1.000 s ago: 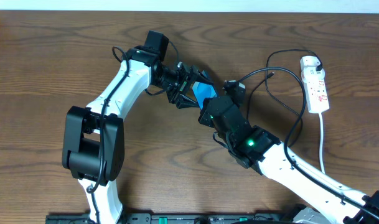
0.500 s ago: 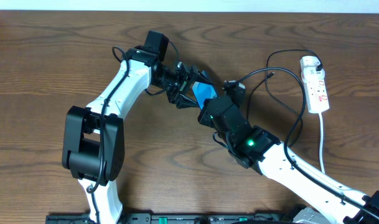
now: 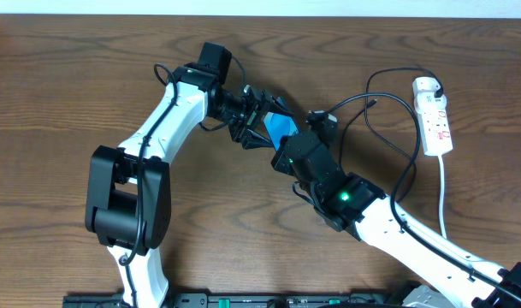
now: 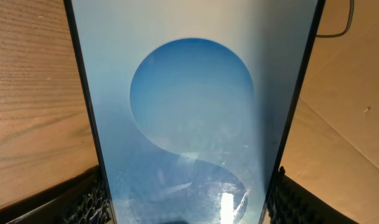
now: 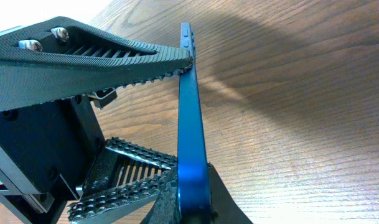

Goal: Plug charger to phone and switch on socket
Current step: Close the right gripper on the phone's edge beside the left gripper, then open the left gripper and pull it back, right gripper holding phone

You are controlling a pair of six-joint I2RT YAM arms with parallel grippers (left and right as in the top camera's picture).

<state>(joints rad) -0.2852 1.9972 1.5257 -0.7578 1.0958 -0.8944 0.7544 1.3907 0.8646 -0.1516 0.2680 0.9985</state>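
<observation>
The left pincer [image 3: 258, 116] is clamped on the phone [image 3: 282, 127] near the middle of the worktop [image 3: 72, 85]. In the left wrist view the bright blue screen [image 4: 189, 112] fills most of the frame, and a ridged black finger [image 4: 89, 200] presses against each long edge at the bottom. The right wrist view shows the phone [image 5: 190, 124] edge-on, its side buttons near the top. One toothed finger [image 5: 96, 56] of the left pincer touches that edge.

The right pincer [image 3: 311, 127] is closed on the phone's edge on the socket's side. The overhead view hides its jaws behind the wrist, but its own camera shows them pinching the phone.

The charger [image 3: 354, 100] runs as a thin black cable from beside the right pincer. It curls in loose loops across the wood and reaches the far end of the socket [image 3: 436, 120], where its black plug sits. The socket lies flat at the right side of the worktop, well apart from the phone. Its white cord [image 3: 444, 192] trails toward the near edge.
</observation>
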